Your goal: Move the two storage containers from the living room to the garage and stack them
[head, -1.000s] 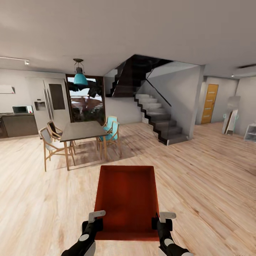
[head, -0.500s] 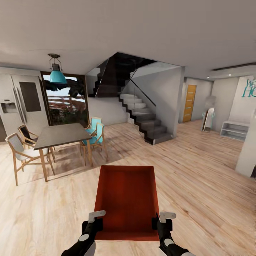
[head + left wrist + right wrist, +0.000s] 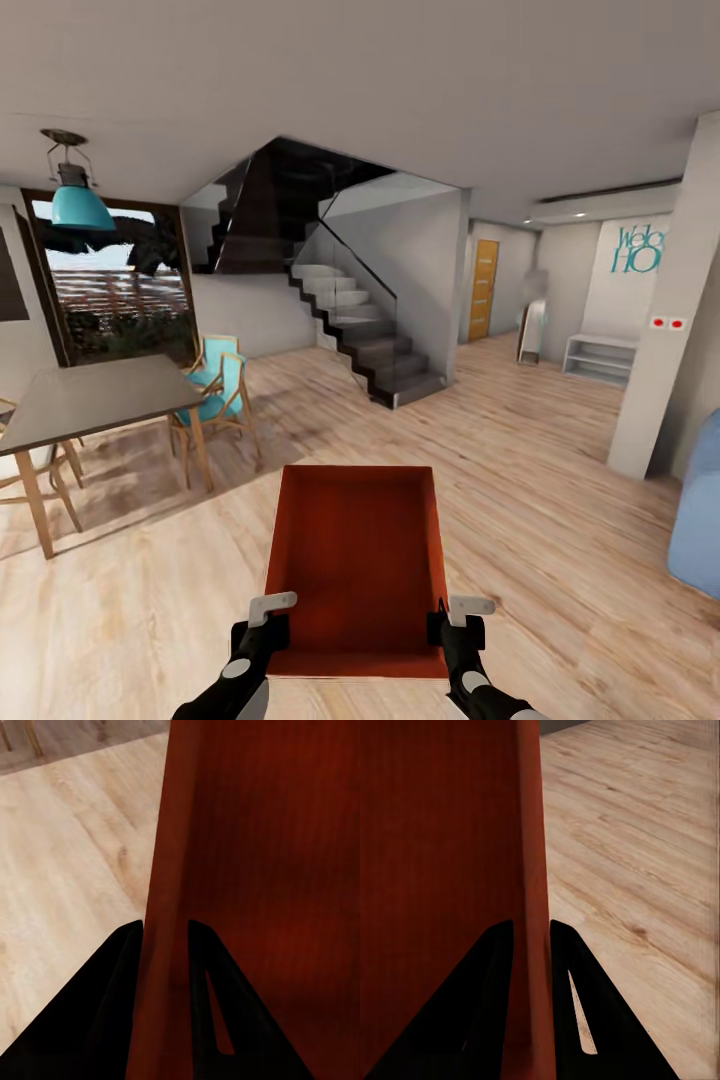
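Even, bright render lighting. Daylight enters through window [image 3: 115, 280] behind table [image 3: 90, 395]; soft shadow on floor [image 3: 560, 480] beneath table. Wide-angle stretching at edges. Wrist views slightly soft.

One orange-red storage container [image 3: 358, 565], a shallow open rectangular box with thin straight walls and a flat bottom, is held level above the light wood-plank floor. Its long sides run away from the robot. Each side wall sits pinched between dark fingers [image 3: 112, 1020] near its close end.

dining table [image 3: 80, 400] cut at left edge, blue seat [image 3: 700, 510] cropped right, wall lettering [image 3: 640, 250] truncated
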Motion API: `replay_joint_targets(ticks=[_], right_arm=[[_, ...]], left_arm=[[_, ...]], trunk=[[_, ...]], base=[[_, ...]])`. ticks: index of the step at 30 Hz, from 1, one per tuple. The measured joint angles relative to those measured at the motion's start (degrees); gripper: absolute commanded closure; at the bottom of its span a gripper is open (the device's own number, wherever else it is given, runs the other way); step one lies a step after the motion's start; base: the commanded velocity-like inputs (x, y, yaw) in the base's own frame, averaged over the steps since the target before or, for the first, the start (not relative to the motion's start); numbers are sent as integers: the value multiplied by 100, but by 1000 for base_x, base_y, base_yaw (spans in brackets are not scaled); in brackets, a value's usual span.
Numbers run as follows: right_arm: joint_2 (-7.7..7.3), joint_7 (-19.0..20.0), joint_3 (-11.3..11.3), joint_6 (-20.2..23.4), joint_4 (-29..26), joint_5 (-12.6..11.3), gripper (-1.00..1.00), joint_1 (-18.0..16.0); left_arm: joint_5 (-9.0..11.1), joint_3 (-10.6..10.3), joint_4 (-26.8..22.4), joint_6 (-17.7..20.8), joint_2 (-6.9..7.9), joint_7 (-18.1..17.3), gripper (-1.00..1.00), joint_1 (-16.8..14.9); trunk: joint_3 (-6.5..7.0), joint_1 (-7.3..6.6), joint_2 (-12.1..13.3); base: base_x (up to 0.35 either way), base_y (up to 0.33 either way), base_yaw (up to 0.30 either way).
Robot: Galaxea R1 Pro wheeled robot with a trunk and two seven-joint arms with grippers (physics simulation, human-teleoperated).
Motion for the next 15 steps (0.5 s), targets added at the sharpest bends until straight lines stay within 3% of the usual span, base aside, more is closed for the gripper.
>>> replay_joint_targets(ticks=[15], right_arm=[[0, 0, 2, 0, -1, 0, 100, 0]], left_arm=[[0, 1, 1, -3, 0, -1, 100, 0]], trunk=[[0, 0, 0]], base=[[322, 89, -283]])
